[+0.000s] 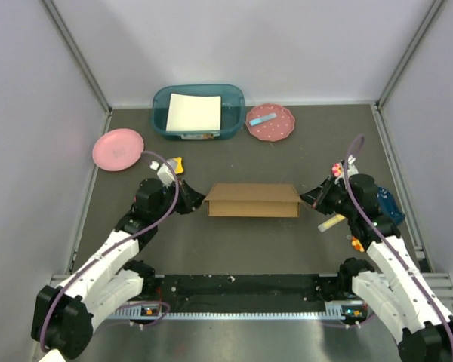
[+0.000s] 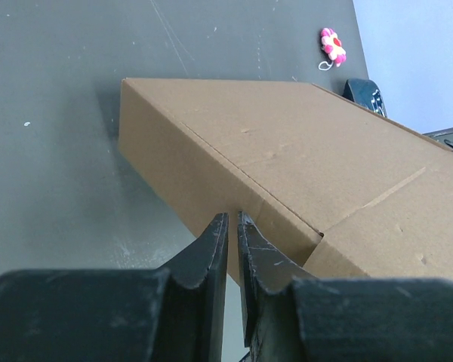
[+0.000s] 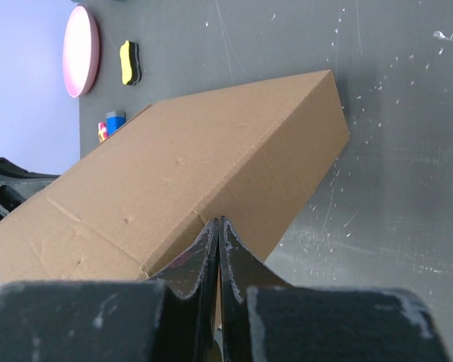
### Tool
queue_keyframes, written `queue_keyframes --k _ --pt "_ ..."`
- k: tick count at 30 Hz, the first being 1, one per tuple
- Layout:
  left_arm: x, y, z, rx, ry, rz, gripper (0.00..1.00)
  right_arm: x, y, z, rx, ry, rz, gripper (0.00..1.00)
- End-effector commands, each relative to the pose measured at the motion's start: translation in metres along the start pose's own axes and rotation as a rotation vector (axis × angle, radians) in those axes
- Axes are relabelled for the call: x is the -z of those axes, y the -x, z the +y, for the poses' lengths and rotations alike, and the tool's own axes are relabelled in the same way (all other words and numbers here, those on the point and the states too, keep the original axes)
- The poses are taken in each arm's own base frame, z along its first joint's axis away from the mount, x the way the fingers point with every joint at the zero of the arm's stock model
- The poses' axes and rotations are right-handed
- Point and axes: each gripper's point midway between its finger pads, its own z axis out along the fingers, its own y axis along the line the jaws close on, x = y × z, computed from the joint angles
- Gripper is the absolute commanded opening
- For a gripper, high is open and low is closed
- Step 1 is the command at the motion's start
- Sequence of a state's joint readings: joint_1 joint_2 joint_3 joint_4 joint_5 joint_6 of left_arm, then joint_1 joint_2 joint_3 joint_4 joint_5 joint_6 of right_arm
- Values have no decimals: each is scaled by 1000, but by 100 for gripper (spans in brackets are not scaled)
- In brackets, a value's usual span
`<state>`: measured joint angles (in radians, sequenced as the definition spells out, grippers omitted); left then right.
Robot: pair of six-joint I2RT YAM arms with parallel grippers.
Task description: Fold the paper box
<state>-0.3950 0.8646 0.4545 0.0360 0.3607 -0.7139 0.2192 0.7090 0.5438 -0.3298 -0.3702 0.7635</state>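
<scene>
— Where's the box [image 1: 253,200] sitting?
— Middle of the table [image 1: 249,253], lid down, shallow, and it looks closed. Its long axis runs side to side, so one short end faces each arm.
— And the grippers?
— One at each end. The left gripper [image 2: 232,220] has its fingers drawn almost together with only a slit between them, tips at the left end wall. The right gripper [image 3: 218,224] is clenched tight, tips at the right end wall. I can't see anything caught in either.
— Which is nearer?
— About even. Both touch or nearly touch their ends, and I can't tell which.
— So what's left to do?
— My guess is pressing the ends in or tucking a flap. Any push runs inward along the long axis, so the two should push together or the box will slide sideways.
</scene>
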Motion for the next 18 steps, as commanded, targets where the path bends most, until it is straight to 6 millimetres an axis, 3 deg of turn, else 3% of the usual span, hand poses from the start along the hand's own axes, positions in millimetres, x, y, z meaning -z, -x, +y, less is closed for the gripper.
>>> queue_keyframes --k 1,14,18 --pt "11 16 -54 -24 -193 -11 16 13 -5 36 -13 142 49 0" --pt "25 26 -75 25 -213 1 16 21 -4 54 -161 106 143 4" --pt "26 18 -68 40 -184 29 16 23 -3 56 -161 99 150 6"
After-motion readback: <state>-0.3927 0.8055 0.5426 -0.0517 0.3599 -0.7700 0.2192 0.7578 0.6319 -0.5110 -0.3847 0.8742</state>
